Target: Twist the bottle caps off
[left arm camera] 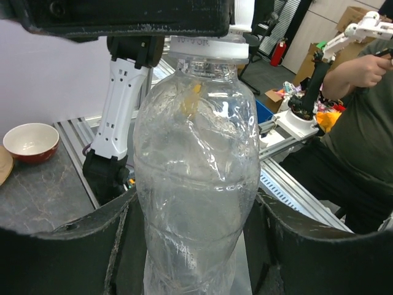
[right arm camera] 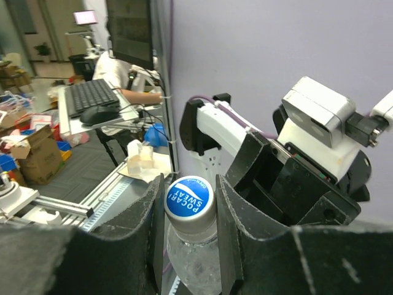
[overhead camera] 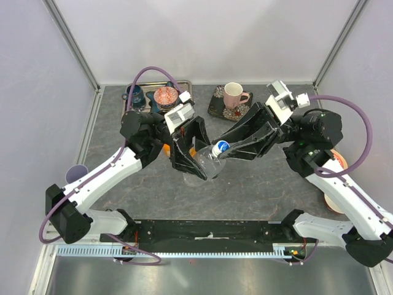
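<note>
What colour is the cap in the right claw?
The cap is blue with white lettering; right wrist view shows it best.

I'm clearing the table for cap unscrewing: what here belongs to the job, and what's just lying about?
Job: clear bottle in left claw; blue cap in right claw; orange bottle, mostly hidden.
Lying about: pink mug, plate under it, red bowl, teal mug, tray, purple cup.

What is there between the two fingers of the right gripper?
The blue and white cap of the clear bottle sits there, with the right gripper shut on it. The right wrist view shows this best.
</note>
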Robot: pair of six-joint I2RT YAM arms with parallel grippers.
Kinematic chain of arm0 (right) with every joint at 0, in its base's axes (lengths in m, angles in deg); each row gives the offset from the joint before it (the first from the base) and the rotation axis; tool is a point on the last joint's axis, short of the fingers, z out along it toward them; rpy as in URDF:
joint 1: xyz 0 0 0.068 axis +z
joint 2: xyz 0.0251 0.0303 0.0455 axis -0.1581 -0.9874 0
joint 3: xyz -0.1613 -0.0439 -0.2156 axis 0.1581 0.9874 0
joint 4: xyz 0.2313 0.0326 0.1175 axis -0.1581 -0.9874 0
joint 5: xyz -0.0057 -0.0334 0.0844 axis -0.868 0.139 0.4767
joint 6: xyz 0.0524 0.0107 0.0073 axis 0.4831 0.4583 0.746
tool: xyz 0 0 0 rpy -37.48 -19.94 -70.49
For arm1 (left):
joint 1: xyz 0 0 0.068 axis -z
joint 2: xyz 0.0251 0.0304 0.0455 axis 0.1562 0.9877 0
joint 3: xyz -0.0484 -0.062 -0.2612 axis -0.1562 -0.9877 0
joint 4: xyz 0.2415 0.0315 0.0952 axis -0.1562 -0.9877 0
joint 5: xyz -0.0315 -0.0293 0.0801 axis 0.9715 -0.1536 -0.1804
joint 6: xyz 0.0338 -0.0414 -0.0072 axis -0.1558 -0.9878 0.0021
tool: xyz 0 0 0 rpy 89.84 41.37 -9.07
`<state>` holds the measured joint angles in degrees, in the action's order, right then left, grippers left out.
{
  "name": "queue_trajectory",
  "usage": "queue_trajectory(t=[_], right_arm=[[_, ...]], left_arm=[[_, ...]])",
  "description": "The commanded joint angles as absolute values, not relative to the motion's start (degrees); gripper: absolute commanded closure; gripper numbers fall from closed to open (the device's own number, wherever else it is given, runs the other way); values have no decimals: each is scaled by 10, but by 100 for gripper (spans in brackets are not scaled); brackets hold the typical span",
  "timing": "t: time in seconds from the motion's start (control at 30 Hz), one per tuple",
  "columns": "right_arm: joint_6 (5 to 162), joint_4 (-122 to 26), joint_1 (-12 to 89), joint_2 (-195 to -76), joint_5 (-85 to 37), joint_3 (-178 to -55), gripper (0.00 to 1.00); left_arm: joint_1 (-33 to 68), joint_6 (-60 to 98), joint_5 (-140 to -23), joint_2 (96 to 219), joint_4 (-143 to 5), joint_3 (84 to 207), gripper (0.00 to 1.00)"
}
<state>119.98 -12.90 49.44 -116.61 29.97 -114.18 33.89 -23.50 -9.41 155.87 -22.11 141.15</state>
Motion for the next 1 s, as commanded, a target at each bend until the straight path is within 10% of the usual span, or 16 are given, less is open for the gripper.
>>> queue_trajectory(t=[0.0,0.3,0.6,0.97], right_arm=[[1054,-415,515,-1127,261,-1222,100],[989,-542,514,-1131,158,-1237,98],[984,-558,515,-1134,138,-1246,49],[974,-576,515,-1128,88,-1256,27]], left_arm=[[303,-232,-159,1568,-335,1402,65],[303,-8,-240,1488,-584,1411,66],[303,45,-254,1464,-644,1409,65],[303,69,-256,1453,-661,1404,64]])
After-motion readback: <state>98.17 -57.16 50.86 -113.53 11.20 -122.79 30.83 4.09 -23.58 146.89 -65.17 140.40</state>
